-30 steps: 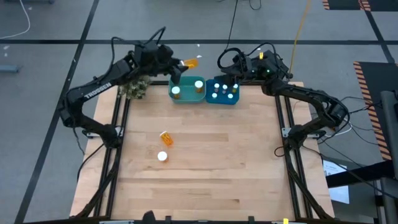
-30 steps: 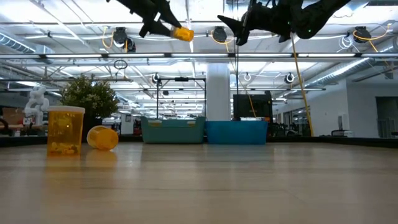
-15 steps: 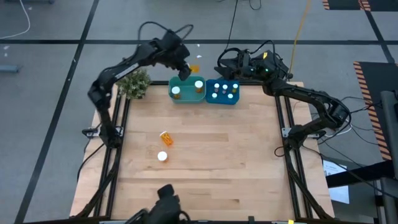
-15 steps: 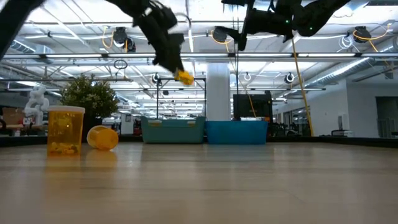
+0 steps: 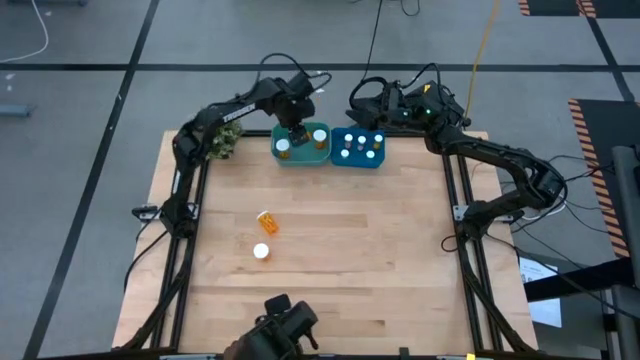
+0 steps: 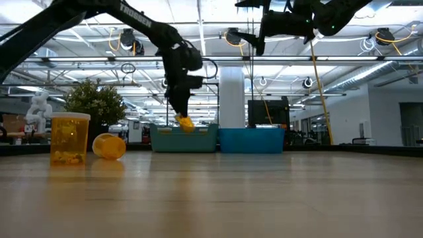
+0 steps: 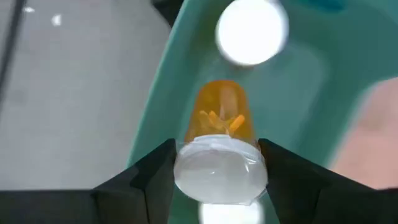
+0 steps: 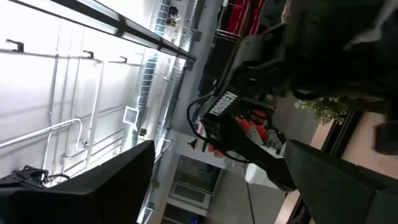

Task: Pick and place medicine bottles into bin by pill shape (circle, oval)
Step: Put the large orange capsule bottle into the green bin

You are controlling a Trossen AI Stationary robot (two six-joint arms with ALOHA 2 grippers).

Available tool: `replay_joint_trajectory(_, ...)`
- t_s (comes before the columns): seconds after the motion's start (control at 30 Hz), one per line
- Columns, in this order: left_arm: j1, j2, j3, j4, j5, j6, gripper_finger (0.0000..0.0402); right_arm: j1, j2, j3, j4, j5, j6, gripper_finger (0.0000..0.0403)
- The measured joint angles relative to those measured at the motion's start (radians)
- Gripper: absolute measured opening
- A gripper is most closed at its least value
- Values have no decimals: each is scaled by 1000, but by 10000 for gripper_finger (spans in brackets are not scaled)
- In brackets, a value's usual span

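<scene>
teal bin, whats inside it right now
In the teal bin, two white-capped bottles stand upright. The left end effector holds a third bottle over the middle, hiding the floor beneath. Pill shapes can be made out only in the held bottle.

My left arm stretches toward the top centre of the overhead frame, wrist bent down, left gripper [image 5: 297,130] clamped, fingers [image 7: 155,177] either side of its load. My right arm waits raised at upper right, right gripper [image 5: 358,101] pointing left.
</scene>
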Motion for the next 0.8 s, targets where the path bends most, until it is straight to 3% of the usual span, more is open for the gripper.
replay_joint_trajectory(0.2,-22,60,0,-2,-82,79,232,0,0,0,-17,0,-5,352)
replay_joint_trajectory(0.5,-41,105,0,25,-139,83,214,0,0,0,-15,0,-5,352)
replay_joint_trajectory(0.8,-41,111,-5,52,-138,83,266,-1,0,0,-15,0,-8,352)
